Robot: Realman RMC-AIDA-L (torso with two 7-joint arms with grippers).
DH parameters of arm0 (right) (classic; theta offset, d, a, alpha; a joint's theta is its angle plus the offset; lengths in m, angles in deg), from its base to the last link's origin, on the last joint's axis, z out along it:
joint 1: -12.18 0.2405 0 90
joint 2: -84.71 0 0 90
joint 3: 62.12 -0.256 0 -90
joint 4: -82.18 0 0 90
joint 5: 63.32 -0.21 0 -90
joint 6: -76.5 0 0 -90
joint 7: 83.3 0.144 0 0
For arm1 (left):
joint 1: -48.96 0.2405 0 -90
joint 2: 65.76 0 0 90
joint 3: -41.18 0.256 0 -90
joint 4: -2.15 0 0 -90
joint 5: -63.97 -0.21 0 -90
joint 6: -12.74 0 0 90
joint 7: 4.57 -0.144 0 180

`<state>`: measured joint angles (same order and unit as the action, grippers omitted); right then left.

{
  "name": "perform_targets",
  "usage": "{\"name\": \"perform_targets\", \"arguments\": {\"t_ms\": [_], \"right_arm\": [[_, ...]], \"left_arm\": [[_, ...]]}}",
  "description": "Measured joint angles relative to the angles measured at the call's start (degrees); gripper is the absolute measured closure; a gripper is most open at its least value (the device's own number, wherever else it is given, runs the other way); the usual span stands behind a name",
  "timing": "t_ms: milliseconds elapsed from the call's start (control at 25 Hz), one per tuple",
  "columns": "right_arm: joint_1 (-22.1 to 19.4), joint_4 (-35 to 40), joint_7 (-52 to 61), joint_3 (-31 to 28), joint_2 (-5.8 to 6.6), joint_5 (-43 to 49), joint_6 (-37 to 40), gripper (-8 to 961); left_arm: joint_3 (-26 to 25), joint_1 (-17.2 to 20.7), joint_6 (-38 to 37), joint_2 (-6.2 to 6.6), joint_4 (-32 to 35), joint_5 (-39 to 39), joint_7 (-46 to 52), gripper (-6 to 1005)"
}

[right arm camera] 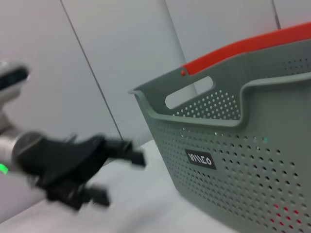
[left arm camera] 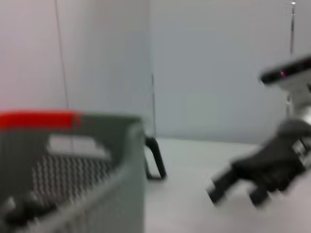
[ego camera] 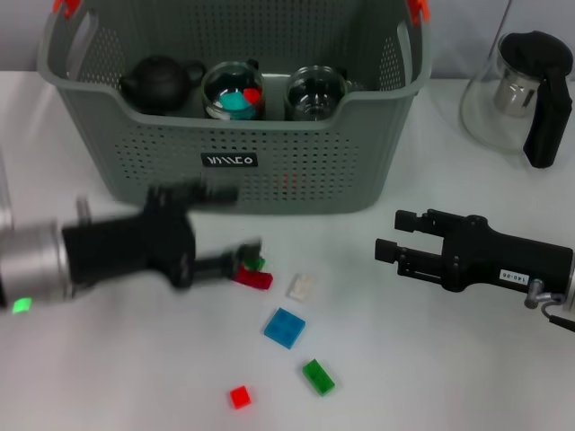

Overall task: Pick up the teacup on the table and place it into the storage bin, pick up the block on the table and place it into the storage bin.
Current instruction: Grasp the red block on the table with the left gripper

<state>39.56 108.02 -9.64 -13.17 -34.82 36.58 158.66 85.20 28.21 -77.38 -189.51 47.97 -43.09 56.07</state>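
Observation:
The grey-green storage bin (ego camera: 296, 171) stands at the back of the table, and its wall also fills the right half of the right wrist view (right arm camera: 233, 160). Inside it are two glass cups (ego camera: 232, 90), one holding teal and red pieces; no teacup shows on the table. Several blocks lie in front of the bin: a red one (ego camera: 253, 279), white (ego camera: 301, 286), blue (ego camera: 284, 327), green (ego camera: 318, 376) and a small red one (ego camera: 239, 396). My left gripper (ego camera: 244, 222) is blurred and open, its lower finger just above the red block. My right gripper (ego camera: 388, 235) hovers open at the right, holding nothing.
A dark teapot (ego camera: 162, 81) sits in the bin's left end. A glass teapot with a black handle (ego camera: 526, 90) stands on the table to the right of the bin. A small green block (ego camera: 257, 263) lies beside the red one.

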Motion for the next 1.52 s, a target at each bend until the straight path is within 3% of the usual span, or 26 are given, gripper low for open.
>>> {"name": "perform_targets", "arguments": {"t_ms": [240,560,880,1160,1520], "right_arm": [[-0.13,0.00,0.04,0.00,0.07,0.02,0.01,238],[-0.11,0.00,1.09,0.00,0.27,0.30,-0.34,238],[-0.26,-0.05,1.23,0.00,0.24,0.39,-1.20,238],[-0.33,-0.09,1.23,0.00,0.19,0.39,-1.29,239],[-0.48,-0.09,1.27,0.00,0.21,0.39,-1.02,238]], "left_arm": [[-3.94,2.36,-2.04,0.12,-4.06,-10.08,-4.91,284],[-3.30,2.57,-4.30,-0.25,-4.18,-17.59,-7.44,421],[0.71,2.29,-2.19,-0.79,-4.80,-18.92,-10.36,528],[3.83,1.89,2.39,-0.84,-6.77,-18.98,-10.67,529],[3.89,1.71,5.20,-0.81,-7.29,-18.79,-11.02,531]]}}
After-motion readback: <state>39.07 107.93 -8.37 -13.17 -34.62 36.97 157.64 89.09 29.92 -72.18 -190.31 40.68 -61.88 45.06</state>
